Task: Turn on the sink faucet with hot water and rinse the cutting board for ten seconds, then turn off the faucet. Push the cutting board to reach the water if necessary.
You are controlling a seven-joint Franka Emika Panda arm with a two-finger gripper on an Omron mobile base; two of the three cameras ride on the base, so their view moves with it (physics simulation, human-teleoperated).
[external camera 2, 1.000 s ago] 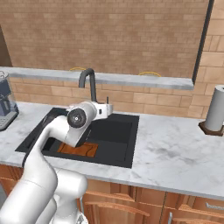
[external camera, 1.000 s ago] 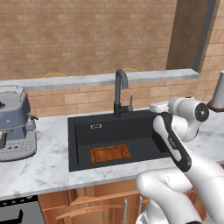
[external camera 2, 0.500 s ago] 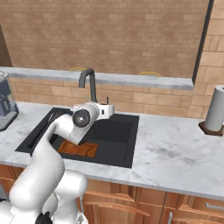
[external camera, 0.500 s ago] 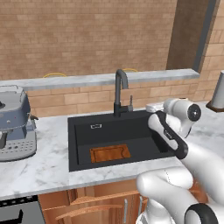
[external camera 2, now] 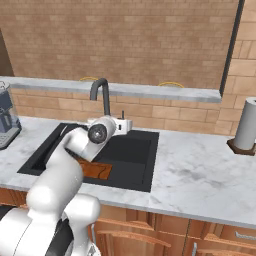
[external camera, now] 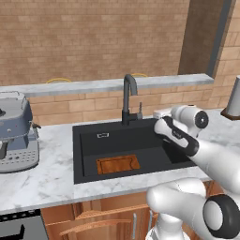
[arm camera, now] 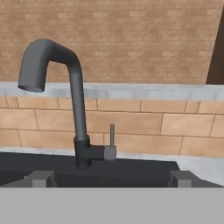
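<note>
The sink faucet [external camera: 128,97] [external camera 2: 102,95] [arm camera: 77,114] stands behind the black sink [external camera: 89,136] [external camera 2: 142,172]. Its thin lever [arm camera: 112,134] points straight up on its right side. No water falls from the spout. The cutting board [external camera: 118,164] [external camera 2: 95,169] lies flat on the basin floor near the front wall. My gripper [external camera: 157,114] [external camera 2: 128,124] [arm camera: 111,179] hovers over the sink's right rear, aimed at the faucet's base and lever, a short way off. It is open, its fingertips [arm camera: 41,178] wide apart with nothing between them.
A grey coffee machine [external camera: 16,131] sits on the marble counter left of the sink. A paper towel roll on a holder [external camera 2: 246,129] [external camera: 233,98] stands at the far right. A brick wall with a grey ledge [arm camera: 144,92] rises right behind the faucet.
The hand has swung left across the sink's right side toward the faucet. The jaws stayed open. The board and lever have not moved.
</note>
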